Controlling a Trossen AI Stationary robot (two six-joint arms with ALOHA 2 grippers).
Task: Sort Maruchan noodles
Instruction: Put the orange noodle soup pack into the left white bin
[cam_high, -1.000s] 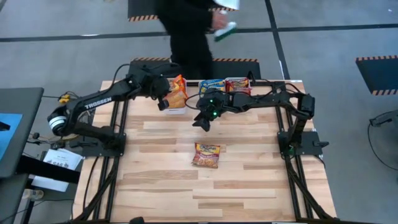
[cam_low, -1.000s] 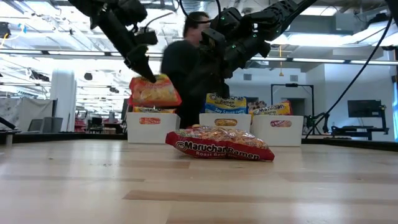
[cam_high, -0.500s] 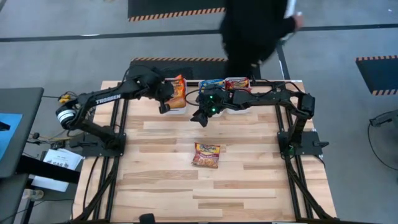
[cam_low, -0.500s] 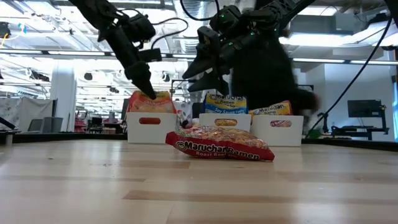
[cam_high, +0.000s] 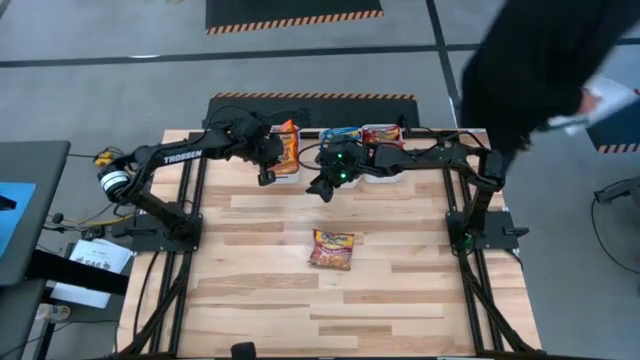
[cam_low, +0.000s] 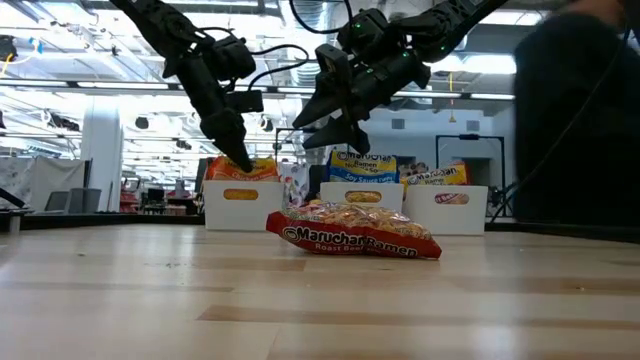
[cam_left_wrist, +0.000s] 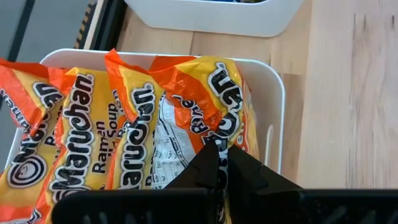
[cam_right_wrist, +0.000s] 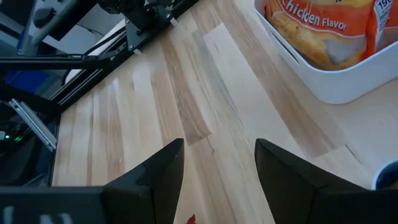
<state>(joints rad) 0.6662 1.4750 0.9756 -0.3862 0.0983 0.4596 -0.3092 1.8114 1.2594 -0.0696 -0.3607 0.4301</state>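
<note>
A dark red Maruchan packet (cam_high: 333, 249) (cam_low: 350, 235) lies flat on the table's middle. Three white bins stand along the far edge. The left bin (cam_high: 283, 176) (cam_left_wrist: 273, 81) holds several orange packets standing on edge. The middle bin (cam_low: 362, 203) holds blue packets and the right bin (cam_low: 452, 208) dark red ones. My left gripper (cam_high: 266, 172) (cam_low: 243, 162) (cam_left_wrist: 222, 149) is at the left bin, shut on an orange packet (cam_left_wrist: 205, 87). My right gripper (cam_high: 322, 190) (cam_low: 335, 128) (cam_right_wrist: 217, 162) hangs open above the table, in front of the left and middle bins. My left gripper pinches the upper edge (cam_left_wrist: 214, 132) of the orange packet nearest the bin's front wall between its two fingers. It comes from above, slanting down. The packet stands inside the left bin among the other orange packets, crumpled near the fingers.
A person in dark clothes (cam_high: 540, 60) (cam_low: 580, 120) stands beyond the table's far right corner. Bare wood lies around the dark red packet and toward the near edge (cam_high: 330, 320). The two arms are close together above the left and middle bins.
My left gripper has gone down, and the orange packet it held above the left bin now stands inside it among the others. My right gripper has hardly moved. The person behind the table has walked from left to right.
</note>
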